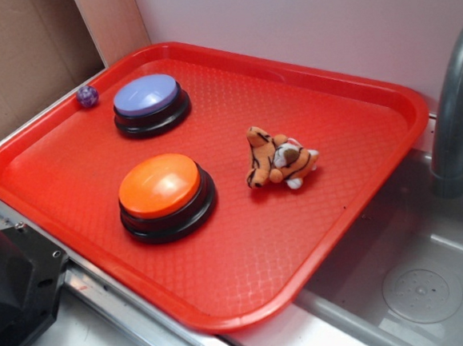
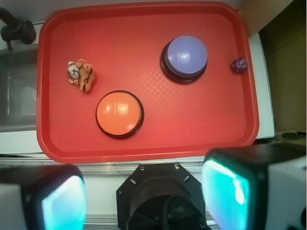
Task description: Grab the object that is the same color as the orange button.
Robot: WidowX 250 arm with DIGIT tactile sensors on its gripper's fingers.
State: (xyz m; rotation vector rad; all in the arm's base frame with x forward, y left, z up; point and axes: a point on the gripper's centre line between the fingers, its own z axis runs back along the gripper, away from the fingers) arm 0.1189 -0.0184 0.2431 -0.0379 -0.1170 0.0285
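Observation:
A small orange plush tiger [image 1: 280,163] with black stripes lies on its side on the red tray [image 1: 71,169], right of the orange button [image 1: 164,193]. In the wrist view the tiger [image 2: 82,75] lies at the tray's left, up and left of the orange button [image 2: 119,113]. My gripper [image 2: 144,194] is open and empty, high above the tray's near edge and over the robot's black base. Its two fingers with teal pads [image 2: 225,191] frame the bottom of the wrist view. The gripper does not show in the exterior view.
A lavender-topped button [image 1: 151,103] stands at the tray's back, with a tiny purple ball [image 1: 87,95] beside it by the side edge. A grey faucet [image 1: 455,115] and a sink [image 1: 421,286] lie to the right. The robot's black base [image 1: 12,286] is at lower left. Cardboard stands behind.

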